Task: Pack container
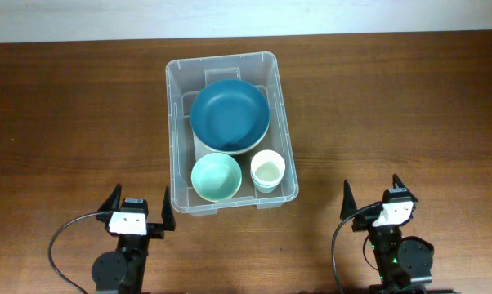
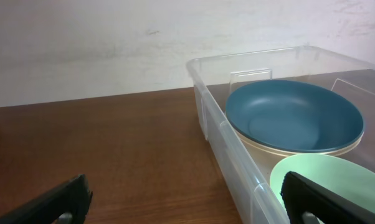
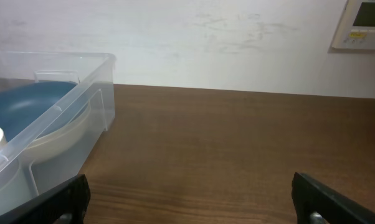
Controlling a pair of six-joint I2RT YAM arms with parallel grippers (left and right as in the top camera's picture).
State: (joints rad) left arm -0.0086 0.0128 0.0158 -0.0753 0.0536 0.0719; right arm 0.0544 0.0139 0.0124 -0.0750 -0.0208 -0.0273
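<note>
Two arms sit along the bottom edge of the overhead view, one at each side of the brown wooden tabletop (image 1: 393, 98).

At lower left, the left pincer (image 1: 140, 196) is spread wide and pinches nothing; its black fingers point toward the top of the frame. In its own wrist view the two fingers (image 2: 56, 202) show only as dark tips in the bottom corners. Bare wood lies between them, and the bin fills the right half of that picture.

Just right of this pincer, in the middle of the overhead frame, stands the container (image 1: 174, 139), a clear plastic bin with rounded corners. It rests flat on the tabletop, its long side running from top to bottom of the picture. Three dishes lie inside it:
- A large bowl (image 1: 230, 117), blue inside and cream outside, fills the upper half.
- A smaller mint-green bowl (image 1: 216, 176) sits at the bin's lower left.
- A pale cup (image 1: 267, 170) stands upright beside the mint-green bowl at the lower right.

Neither pincer touches the bin.

At lower right, well apart from the bin, the right pincer (image 1: 370, 189) is likewise spread wide and empty. Its wrist view shows the bin's corner at the left edge, open wood ahead, and a white control panel (image 3: 362, 25) on the wall at upper right.
</note>
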